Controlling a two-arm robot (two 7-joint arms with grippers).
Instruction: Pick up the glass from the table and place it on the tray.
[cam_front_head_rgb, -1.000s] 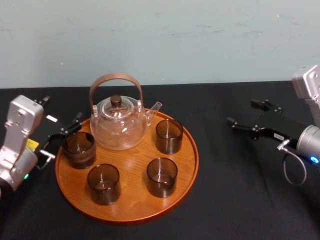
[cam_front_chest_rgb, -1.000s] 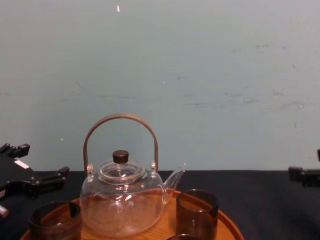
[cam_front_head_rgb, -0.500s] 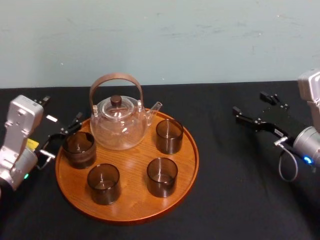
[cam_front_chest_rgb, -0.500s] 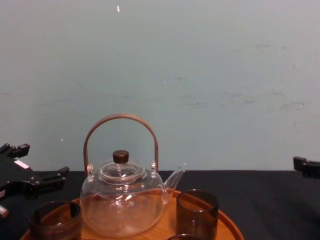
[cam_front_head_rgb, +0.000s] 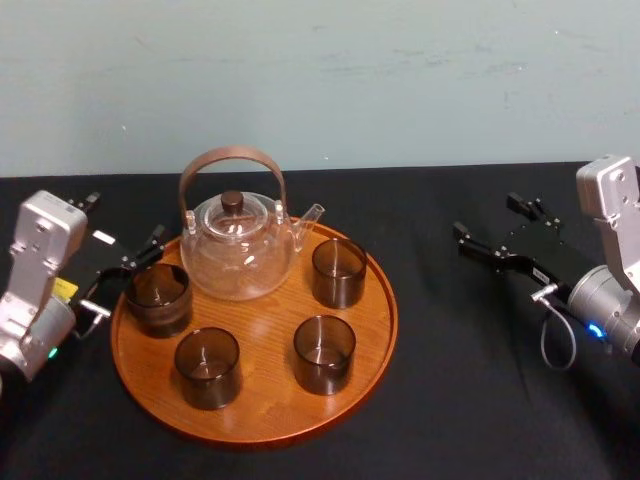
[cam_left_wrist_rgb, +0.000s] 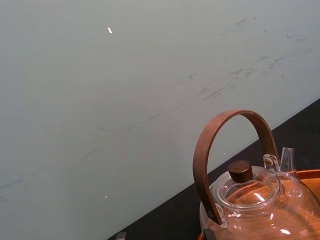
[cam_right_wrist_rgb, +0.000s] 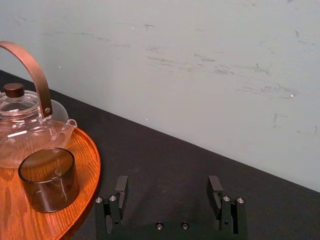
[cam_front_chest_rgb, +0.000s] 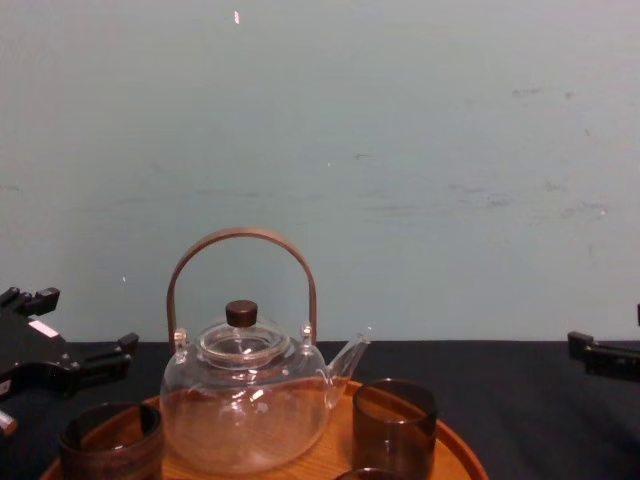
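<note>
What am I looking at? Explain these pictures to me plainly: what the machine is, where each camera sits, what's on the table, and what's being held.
This is a robot with two arms, and each arm ends in a two-fingered gripper. One picture looks down from its head, one looks across the table from its chest, and the other two come from a camera on each wrist. On the black table sits a round wooden tray. It carries a clear teapot and four dark glasses. The left gripper is at the tray's left edge, with its fingers spread beside the nearest glass and not closed on it. The right gripper hovers over the table to the tray's right, open and empty. Nothing is held.
</note>
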